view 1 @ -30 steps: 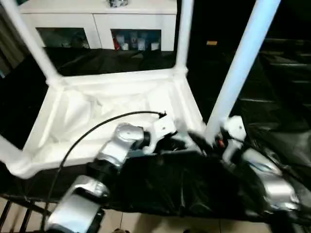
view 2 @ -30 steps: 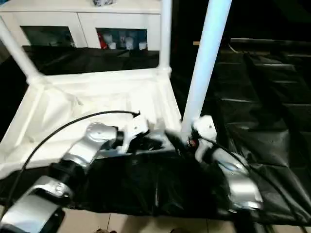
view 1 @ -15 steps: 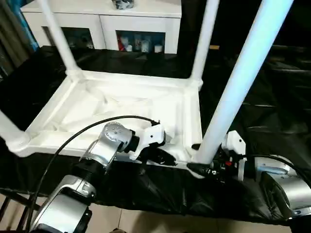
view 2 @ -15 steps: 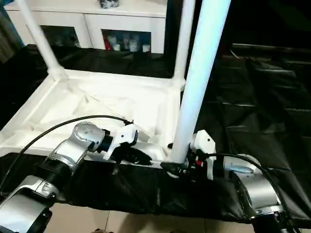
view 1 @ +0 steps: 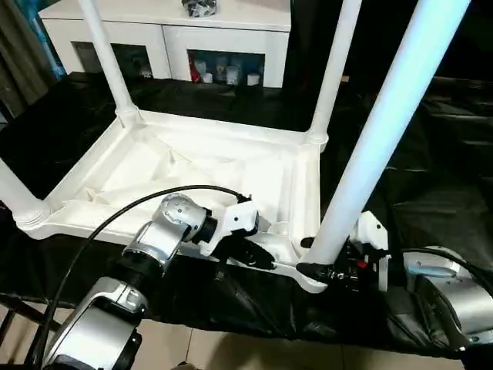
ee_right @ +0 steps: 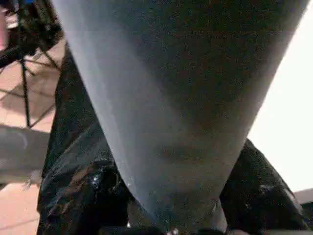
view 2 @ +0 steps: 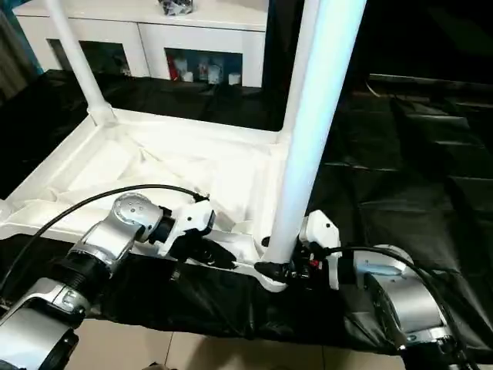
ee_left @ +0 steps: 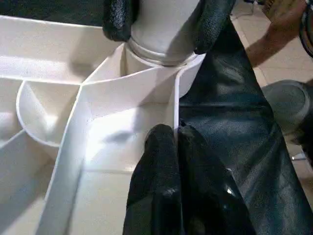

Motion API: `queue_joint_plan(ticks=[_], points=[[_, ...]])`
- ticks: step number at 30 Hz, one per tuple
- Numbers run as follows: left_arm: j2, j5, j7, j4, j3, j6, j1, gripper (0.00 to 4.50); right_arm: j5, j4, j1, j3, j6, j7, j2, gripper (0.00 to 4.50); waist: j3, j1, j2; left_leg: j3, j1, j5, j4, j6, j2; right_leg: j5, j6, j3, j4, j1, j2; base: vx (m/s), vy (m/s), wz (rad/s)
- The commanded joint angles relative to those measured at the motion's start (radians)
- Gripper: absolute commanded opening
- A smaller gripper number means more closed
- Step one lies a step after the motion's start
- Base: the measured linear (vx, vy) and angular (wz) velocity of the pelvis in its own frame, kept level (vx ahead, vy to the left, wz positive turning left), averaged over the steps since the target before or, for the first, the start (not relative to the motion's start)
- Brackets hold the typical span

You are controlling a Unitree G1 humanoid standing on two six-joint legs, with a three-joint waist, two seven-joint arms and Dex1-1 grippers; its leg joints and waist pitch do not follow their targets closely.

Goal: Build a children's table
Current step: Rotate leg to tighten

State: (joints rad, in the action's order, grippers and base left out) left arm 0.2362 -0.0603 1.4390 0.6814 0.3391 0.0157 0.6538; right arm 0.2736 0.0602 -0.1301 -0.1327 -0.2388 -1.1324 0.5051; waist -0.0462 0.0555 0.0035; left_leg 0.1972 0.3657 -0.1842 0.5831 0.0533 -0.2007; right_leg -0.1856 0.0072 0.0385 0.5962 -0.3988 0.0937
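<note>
Risks at the fourth leg, taking the near right corner socket [view 1: 308, 271] of the upturned table top [view 1: 185, 173] as our landmark: the top lies ribbed side up on black sheeting [view 1: 431, 154], and we see our right gripper [view 1: 314, 271] clamped round the base of the near right leg [view 1: 377, 139] just above this socket, its two fingers [ee_left: 116, 19] either side of the tube. Along the near rim from the socket, our left gripper [ee_left: 176, 139] pinches the thin rim wall [ee_left: 175, 105] between closed fingers. In the left wrist view the leg enters the socket, with a ridge on the tube still above the socket lip, so we judge it may not be fully seated. If we release now, the long tube could lean and lever out. If we push off-axis, it could jam crooked or slide the top on the slick sheeting. Our rim pinch is narrow and may slip. Three other legs [view 1: 333, 69] stand in the remaining sockets, far from the landmark, before a white cabinet [view 1: 166, 35]
</note>
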Motion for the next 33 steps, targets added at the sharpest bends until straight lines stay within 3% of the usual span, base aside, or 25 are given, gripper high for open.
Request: queue_joint_plan(ticks=[1, 4, 6, 7, 8, 9, 10, 12, 16, 17, 19, 20, 21, 22, 25, 27, 29, 30, 31, 32, 33], points=[[-0.041, -0.013, -0.067, -0.003, 0.022, 0.027, -0.017, 0.00, 0.047, 0.006, 0.024, -0.049, -0.067, 0.008, -0.046, 2.08, 0.057, 0.000, -0.015, -0.010, -0.008, -0.210, -0.065, -0.070, -0.030, -0.189, -0.247, -0.029, -0.069, 0.043, 0.043, 0.000, 0.000, 0.00], [-0.108, -0.024, -0.211, 0.018, -0.003, 0.075, -0.014, 0.00, 0.047, 0.049, 0.020, 0.002, -0.069, 0.161, -0.151, 2.08, 0.049, -0.006, -0.015, -0.012, -0.010, -0.271, -0.072, -0.041, -0.030, -0.279, -0.228, -0.028, -0.080, 0.036, 0.044, 0.000, 0.000, 0.00], [-0.154, -0.026, -0.294, 0.033, -0.017, 0.100, -0.010, 0.00, 0.036, 0.093, 0.003, 0.029, -0.064, 0.267, -0.221, 2.06, 0.046, -0.018, -0.017, -0.018, -0.013, -0.339, -0.077, -0.004, -0.027, -0.404, -0.189, -0.024, -0.092, 0.031, 0.045, 0.000, 0.000, 0.00], [-0.216, -0.025, -0.394, 0.057, -0.032, 0.122, 0.000, 0.00, 0.012, 0.156, -0.027, 0.050, -0.053, 0.394, -0.305, 2.05, 0.043, -0.028, -0.018, -0.021, -0.011, -0.364, -0.080, 0.007, -0.027, -0.440, -0.170, -0.023, -0.096, 0.028, 0.043, 0.000, 0.000, 0.00], [-0.219, -0.025, -0.398, 0.059, -0.033, 0.122, 0.000, 0.00, 0.011, 0.160, -0.029, 0.051, -0.053, 0.401, -0.310, 2.05, 0.042, -0.032, -0.017, -0.023, -0.010, -0.375, -0.081, 0.013, -0.025, -0.456, -0.161, -0.022, -0.096, 0.026, 0.043, 0.000, 0.000, 0.00], [-0.268, -0.031, -0.469, 0.087, -0.035, 0.122, 0.013, 0.00, -0.016, 0.220, -0.066, 0.063, -0.042, 0.514, -0.381, 2.05, 0.040, -0.043, -0.018, -0.028, -0.008, -0.413, -0.083, 0.026, -0.022, -0.514, -0.137, -0.017, -0.101, 0.024, 0.043, 0.000, 0.000, 0.00], [-0.290, -0.037, -0.503, 0.106, -0.035, 0.113, 0.021, 0.00, -0.028, 0.250, -0.087, 0.070, -0.033, 0.566, -0.414, 2.05, 0.039, -0.048, -0.018, -0.031, -0.011, -0.433, -0.083, 0.032, -0.020, -0.554, -0.122, -0.014, -0.107, 0.021, 0.043, 0.000, 0.000, 0.00], [-0.317, -0.044, -0.530, 0.130, -0.028, 0.091, 0.031, 0.00, -0.043, 0.292, -0.119, 0.083, -0.021, 0.641, -0.456, 2.05, 0.040, -0.063, -0.027, -0.036, -0.019, -0.473, -0.082, 0.025, -0.017, -0.619, -0.083, -0.008, -0.125, 0.020, 0.044, 0.000, 0.000, 0.00], [-0.328, -0.087, -0.554, 0.159, 0.005, 0.032, 0.040, 0.00, -0.091, 0.358, -0.175, 0.108, 0.011, 0.755, -0.490, 2.05, 0.035, -0.086, -0.016, -0.051, -0.034, -0.565, -0.085, 0.025, -0.012, -0.680, -0.054, 0.008, -0.150, 0.010, 0.044, 0.000, 0.000, 0.00], [-0.326, -0.090, -0.549, 0.159, 0.007, 0.025, 0.039, 0.00, -0.100, 0.367, -0.184, 0.116, 0.020, 0.771, -0.490, 2.05, 0.035, -0.090, -0.013, -0.056, -0.036, -0.580, -0.087, 0.025, -0.011, -0.673, -0.055, 0.014, -0.152, 0.013, 0.043, 0.000, 0.000, 0.00], [-0.320, -0.091, -0.535, 0.155, 0.010, 0.017, 0.034, 0.00, -0.099, 0.371, -0.190, 0.127, 0.030, 0.773, -0.487, 2.05, 0.035, -0.101, -0.006, -0.068, -0.026, -0.623, -0.099, 0.027, -0.018, -0.612, -0.062, 0.028, -0.149, 0.031, 0.042, 0.000, 0.000, 0.00], [-0.317, -0.096, -0.530, 0.152, 0.009, 0.012, 0.032, 0.00, -0.105, 0.370, -0.191, 0.128, 0.038, 0.766, -0.485, 2.39, 0.038, -0.102, -0.004, -0.070, -0.025, -0.626, -0.104, 0.028, -0.021, -0.551, -0.080, 0.026, -0.144, 0.037, 0.046, 0.000, 0.000, 0.00], [-0.311, -0.097, -0.519, 0.149, 0.009, 0.008, 0.029, 0.00, -0.111, 0.368, -0.190, 0.132, 0.048, 0.765, -0.478, 2.60, 0.038, -0.100, -0.005, -0.067, -0.030, -0.625, -0.104, 0.028, -0.021, -0.521, -0.100, 0.021, -0.146, 0.030, 0.048, 0.000, 0.000, 0.00], [-0.306, -0.099, -0.509, 0.150, 0.009, 0.001, 0.028, 0.00, -0.122, 0.372, -0.192, 0.141, 0.060, 0.766, -0.473, 2.73, 0.039, -0.099, -0.013, -0.063, -0.028, -0.606, -0.103, 0.021, -0.020, -0.501, -0.118, 0.015, -0.143, 0.029, 0.050, 0.000, 0.000, 0.00], [-0.289, -0.095, -0.477, 0.154, 0.011, -0.016, 0.028, 0.00, -0.117, 0.363, -0.188, 0.153, 0.078, 0.735, -0.457, 2.89, 0.040, -0.093, -0.015, -0.055, -0.028, -0.568, -0.101, 0.007, -0.020, -0.480, -0.141, 0.005, -0.139, 0.026, 0.053, 0.000, 0.000, 0.00], [-0.273, -0.084, -0.443, 0.153, 0.010, -0.023, 0.028, 0.00, -0.100, 0.335, -0.180, 0.146, 0.085, 0.671, -0.421, 3.13, 0.045, -0.083, -0.021, -0.046, -0.018, -0.485, -0.101, -0.014, -0.022, -0.417, -0.158, -0.003, -0.129, 0.036, 0.054, 0.000, 0.000, 0.00], [-0.254, -0.066, -0.394, 0.156, 0.000, -0.024, 0.034, 0.00, -0.095, 0.310, -0.175, 0.133, 0.080, 0.614, -0.379, 3.24, 0.046, -0.071, -0.025, -0.036, -0.017, -0.433, -0.097, -0.034, -0.022, -0.374, -0.174, -0.009, -0.124, 0.034, 0.054, 0.000, 0.000, 0.00], [-0.254, -0.066, -0.394, 0.156, 0.000, -0.024, 0.034, 0.00, -0.095, 0.310, -0.175, 0.133, 0.080, 0.614, -0.379, 3.35, 0.050, -0.069, -0.027, -0.035, -0.008, -0.384, -0.095, -0.045, -0.022, -0.334, -0.182, -0.011, -0.114, 0.044, 0.055, 0.000, 0.000, 0.00], [-0.241, -0.059, -0.370, 0.159, -0.007, -0.029, 0.037, 0.00, -0.092, 0.280, -0.166, 0.115, 0.068, 0.558, -0.341, 3.57, 0.051, -0.065, -0.025, -0.032, -0.006, -0.340, -0.093, -0.056, -0.023, -0.286, -0.194, -0.012, -0.108, 0.044, 0.054, 0.000, 0.000, 0.00], [-0.227, -0.053, -0.335, 0.155, -0.009, -0.043, 0.038, 0.00, -0.090, 0.249, -0.156, 0.097, 0.057, 0.504, -0.301, 3.57, 0.052, -0.063, -0.030, -0.030, -0.007, -0.327, -0.091, -0.066, -0.023, -0.272, -0.198, -0.011, -0.107, 0.044, 0.052, 0.050, -0.033, 0.05], [-0.223, -0.051, -0.326, 0.154, -0.009, -0.047, 0.038, 0.00, -0.089, 0.242, -0.154, 0.094, 0.055, 0.492, -0.292, 3.61, 0.055, -0.057, -0.027, -0.026, -0.015, -0.305, -0.086, -0.081, -0.027, -0.240, -0.216, -0.013, -0.103, 0.040, 0.053, 0.055, -0.041, 0.10]])
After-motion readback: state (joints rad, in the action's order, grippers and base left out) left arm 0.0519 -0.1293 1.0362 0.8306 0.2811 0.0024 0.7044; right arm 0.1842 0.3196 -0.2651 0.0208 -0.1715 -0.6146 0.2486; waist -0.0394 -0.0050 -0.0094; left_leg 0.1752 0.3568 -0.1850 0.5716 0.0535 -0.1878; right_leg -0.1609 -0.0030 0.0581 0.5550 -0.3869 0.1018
